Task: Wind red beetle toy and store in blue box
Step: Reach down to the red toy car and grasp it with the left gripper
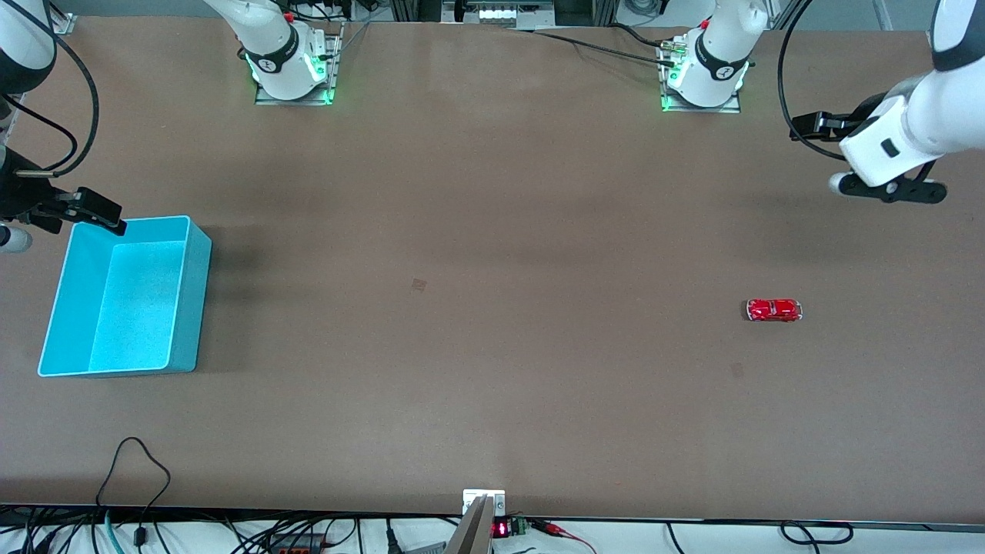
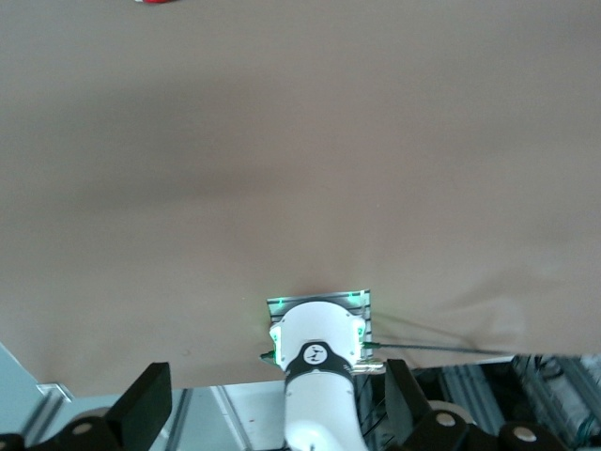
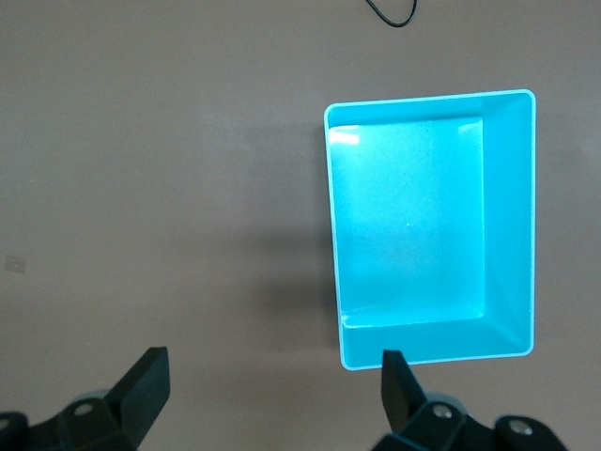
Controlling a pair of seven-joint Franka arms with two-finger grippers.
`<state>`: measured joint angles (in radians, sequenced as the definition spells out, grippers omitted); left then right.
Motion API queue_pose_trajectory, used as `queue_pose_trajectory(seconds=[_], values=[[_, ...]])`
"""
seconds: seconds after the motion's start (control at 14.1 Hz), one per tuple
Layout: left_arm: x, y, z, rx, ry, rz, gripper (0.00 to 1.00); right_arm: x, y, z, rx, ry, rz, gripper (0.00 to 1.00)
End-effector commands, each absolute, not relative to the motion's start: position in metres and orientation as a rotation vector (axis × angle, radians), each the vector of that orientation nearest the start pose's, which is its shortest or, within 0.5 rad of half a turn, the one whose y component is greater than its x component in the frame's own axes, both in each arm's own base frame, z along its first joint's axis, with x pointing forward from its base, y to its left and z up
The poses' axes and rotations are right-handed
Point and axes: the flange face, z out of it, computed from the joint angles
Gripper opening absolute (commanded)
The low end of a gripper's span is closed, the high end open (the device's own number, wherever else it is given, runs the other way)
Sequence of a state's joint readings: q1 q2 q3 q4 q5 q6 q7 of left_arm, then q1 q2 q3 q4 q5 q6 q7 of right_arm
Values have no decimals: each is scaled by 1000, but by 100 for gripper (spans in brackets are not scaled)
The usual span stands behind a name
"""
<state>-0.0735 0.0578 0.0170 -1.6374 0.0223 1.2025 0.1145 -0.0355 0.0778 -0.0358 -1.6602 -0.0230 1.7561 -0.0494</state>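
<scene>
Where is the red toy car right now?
The red toy car sits alone on the bare table toward the left arm's end, well apart from the blue box at the right arm's end; neither gripper touches it.

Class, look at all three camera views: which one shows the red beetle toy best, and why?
The front view. There the red beetle toy lies whole on the table, toward the left arm's end, body and pale trim visible. The left wrist view catches only a red sliver at its edge. The right wrist view shows the blue box, no toy.
</scene>
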Motion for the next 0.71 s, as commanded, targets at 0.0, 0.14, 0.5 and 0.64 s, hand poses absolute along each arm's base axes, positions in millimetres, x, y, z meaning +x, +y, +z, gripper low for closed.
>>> queue_pose_trajectory(seconds=[0.0, 0.14, 0.5, 0.64], values=[[530, 9, 515, -3084, 660, 714, 100, 587, -42, 556, -3159, 13, -30, 100], [555, 24, 486, -2990, 1260, 604, 100, 587, -43, 556, -3159, 15, -30, 100], [609, 72, 408, -2744, 1683, 388, 100, 587, -42, 560, -3159, 13, -39, 100], [624, 75, 375, -2657, 1764, 355, 100, 587, -42, 561, -3159, 13, -42, 100]])
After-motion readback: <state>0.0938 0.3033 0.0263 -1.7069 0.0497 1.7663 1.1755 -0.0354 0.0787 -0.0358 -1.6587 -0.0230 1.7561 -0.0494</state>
